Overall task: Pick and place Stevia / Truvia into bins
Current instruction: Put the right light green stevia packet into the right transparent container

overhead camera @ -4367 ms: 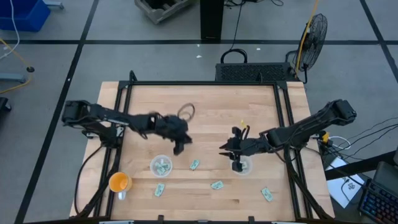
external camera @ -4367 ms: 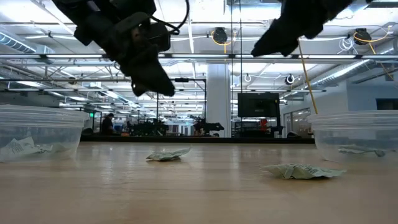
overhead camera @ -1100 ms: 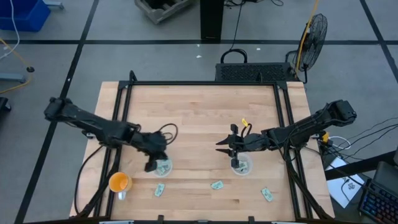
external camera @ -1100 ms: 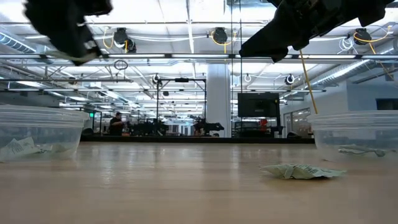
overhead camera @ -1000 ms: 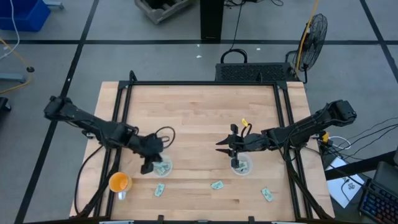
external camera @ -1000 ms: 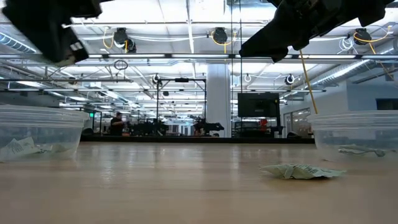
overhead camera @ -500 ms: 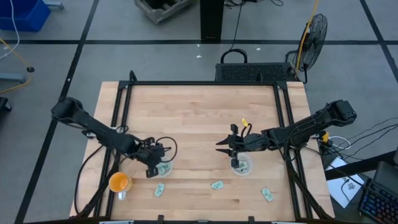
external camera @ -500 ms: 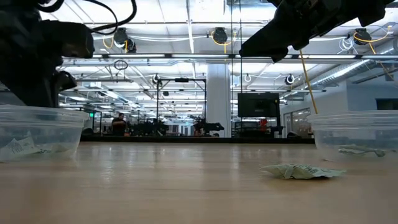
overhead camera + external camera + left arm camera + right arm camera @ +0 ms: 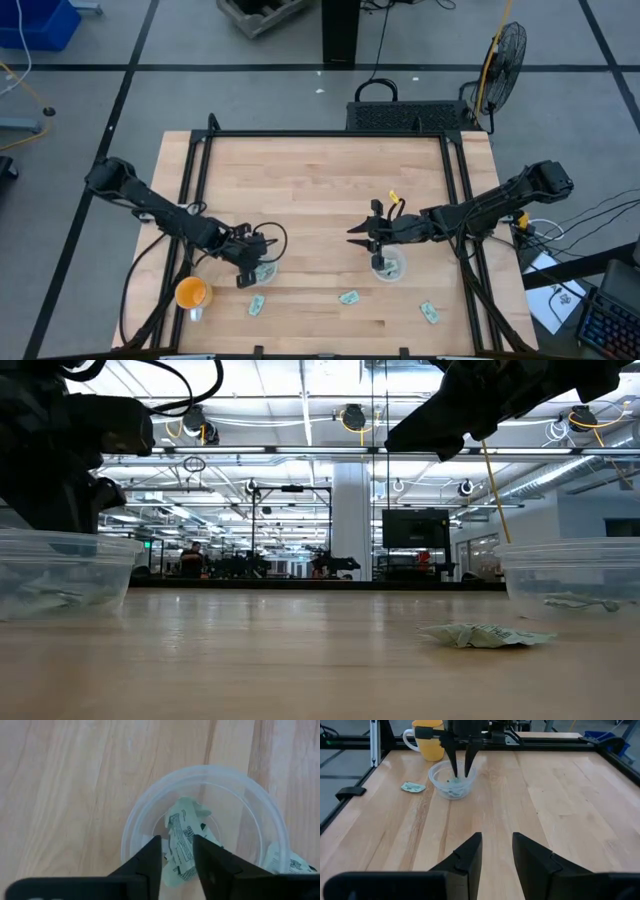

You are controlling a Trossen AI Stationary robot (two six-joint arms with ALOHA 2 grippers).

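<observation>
My left gripper (image 9: pixel 250 272) is open and points down into the left clear cup (image 9: pixel 265 268), its fingertips (image 9: pixel 177 845) on either side of a crumpled pale green and white packet (image 9: pixel 181 827) that lies in the cup; whether they touch it, I cannot tell. More packets rest on the cup's bottom (image 9: pixel 292 862). My right gripper (image 9: pixel 356 238) is open and hovers above the table beside the right clear cup (image 9: pixel 388 266), which holds packets (image 9: pixel 575 601). Three packets lie flat on the table (image 9: pixel 257 304), (image 9: pixel 348 297), (image 9: pixel 430 312).
An orange cup (image 9: pixel 191 293) stands near the table's front left corner, close to the left clear cup. A black frame (image 9: pixel 325 133) runs along the table's edges. The wooden tabletop between the two cups is bare (image 9: pixel 320 250).
My left gripper has moved left from beside the left cup to over it and come down into it, then held still. In the low view the packets in that cup now lie flatter than half a second ago.
</observation>
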